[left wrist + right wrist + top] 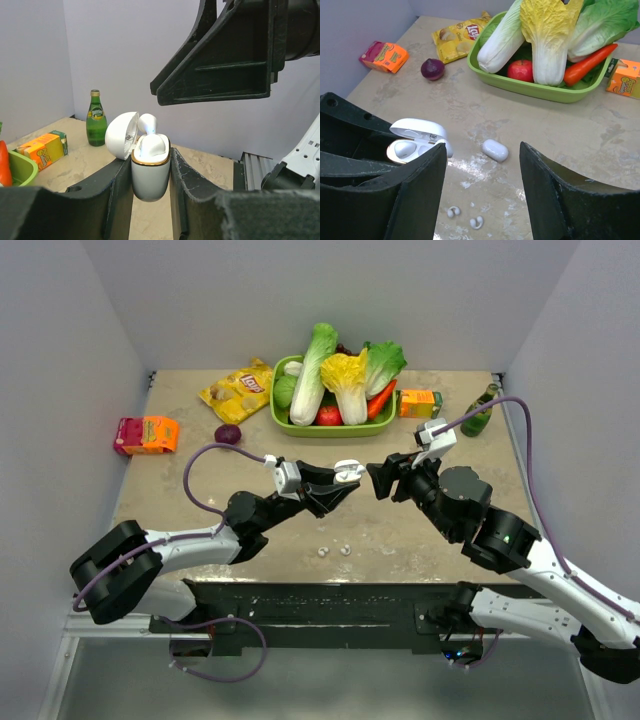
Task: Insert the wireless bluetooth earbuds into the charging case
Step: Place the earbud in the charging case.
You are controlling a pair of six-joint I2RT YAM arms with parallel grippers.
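The left claw [150, 162] hugs the charging case [150, 185], and the wide, empty right claw [482, 147] should softly pinch an earbud [476, 222] (tiny, light, probably slippery, too small to see well) around its middle.

Pale lavender walls [330, 300] enclose a beige, mottled tabletop [160, 480] under even, soft light.

This is looking like a robot laboratory cell, not a home. Plain grey walls [60, 350] are closing in a beige table [200, 455] on three sides. A left arm [190, 545] and a right arm [545, 565] are standing bolted on a metal rail [330, 605] at its near edge, with purple cables [192, 475] looping from them. Plastic-looking vegetables [345, 380] are lying in a green basket [330, 430], near a chips bag [238, 390].
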